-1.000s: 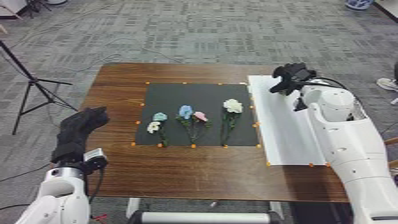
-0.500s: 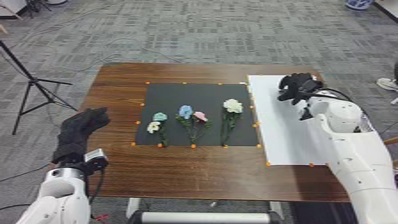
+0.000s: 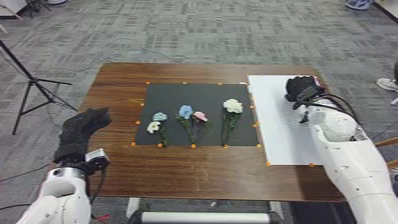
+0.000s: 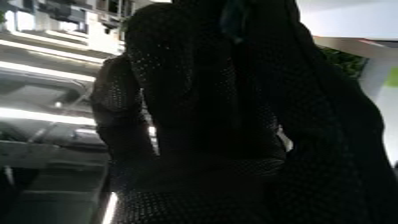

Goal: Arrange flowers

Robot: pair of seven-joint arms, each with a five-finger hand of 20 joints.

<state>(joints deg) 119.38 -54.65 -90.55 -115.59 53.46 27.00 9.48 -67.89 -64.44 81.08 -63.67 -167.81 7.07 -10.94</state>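
The robot's right hand [image 3: 302, 89] has travelled across the white sheet [image 3: 280, 135] toward its right side since the earlier head views, while the flowers lie where they were. The hand is now over the sheet's far right corner; in the right wrist view its fingers are curled in, close together with slim gaps. The left hand [image 3: 86, 120] is over the table's left edge, fingers stretched out and pressed together.

It's a brown wooden table [image 3: 200, 177], with a dark mat [image 3: 182, 92] laid on it beside the sheet. Orange marks dot their borders. Around it there's grey patterned carpet [image 3: 213, 37] with thin cables trailing over it, and a black tripod [image 3: 34, 80] standing off to the left.

Counting up: one mat, one sheet, one tripod and five blooms on the mat in three groups. Teal [image 3: 160, 116] and small white [image 3: 153, 127] lie together on the left, blue [image 3: 186, 111] and pink [image 3: 200, 116] in the middle, one larger white [image 3: 233, 105] on the right.

The stems overlap, too fine to count. A blue-and-white pot [image 3: 359, 4] is cut off at the far edge. In the wrist view, a dim teal patch among the dark fingers is too murky to name; beyond are bright light strips and some green foliage [image 4: 345, 64].
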